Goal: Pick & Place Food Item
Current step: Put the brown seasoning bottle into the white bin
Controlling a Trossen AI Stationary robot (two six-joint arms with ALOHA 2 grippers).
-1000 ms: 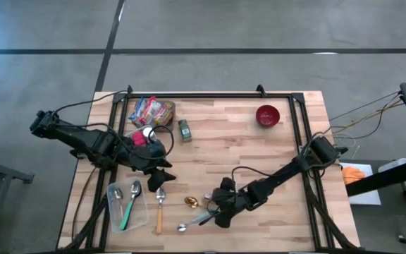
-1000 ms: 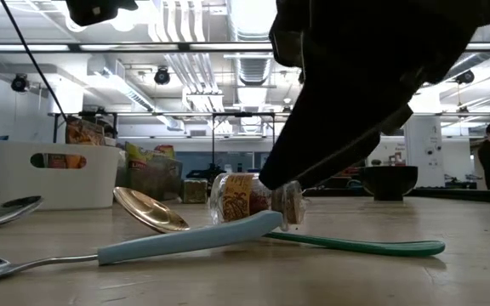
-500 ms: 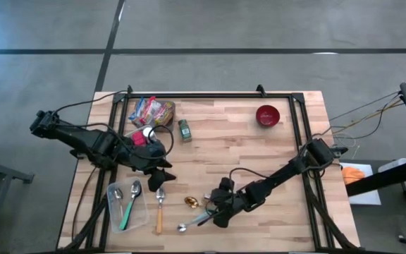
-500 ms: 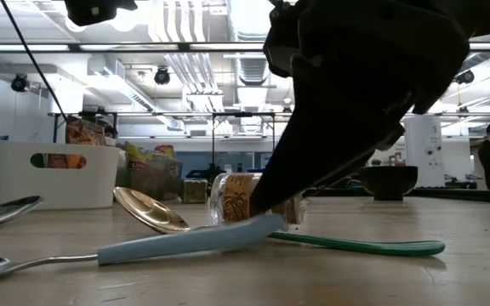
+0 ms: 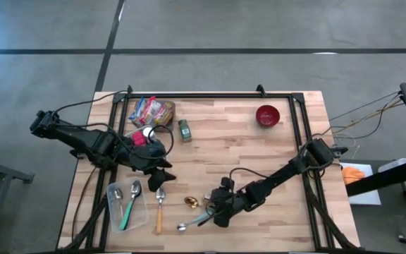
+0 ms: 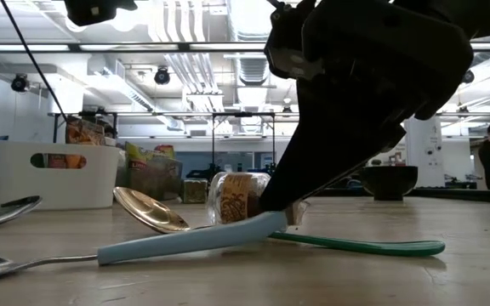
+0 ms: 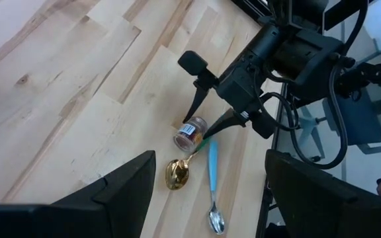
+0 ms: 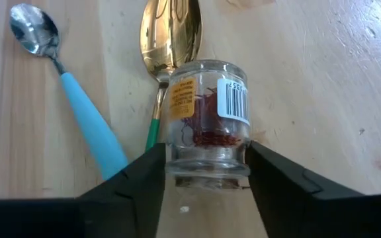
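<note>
Glass, small and lying on its side, the spice jar [image 8: 208,122] rests on the wooden tabletop [image 5: 231,141] near the front edge, just beside a gold spoon [image 8: 170,26] and a blue-handled spoon [image 8: 78,112]; the right end effector [image 8: 204,175] has its fingers [image 8: 134,188] flanking the jar's lower end, closing on it, the hold likely not yet firm; the jar looks light, stiff, smooth and breakable, apt to roll, so a hold across its straight sides seems best; the left end effector [image 7: 210,192] hangs released over the tabletop's left side.
</note>
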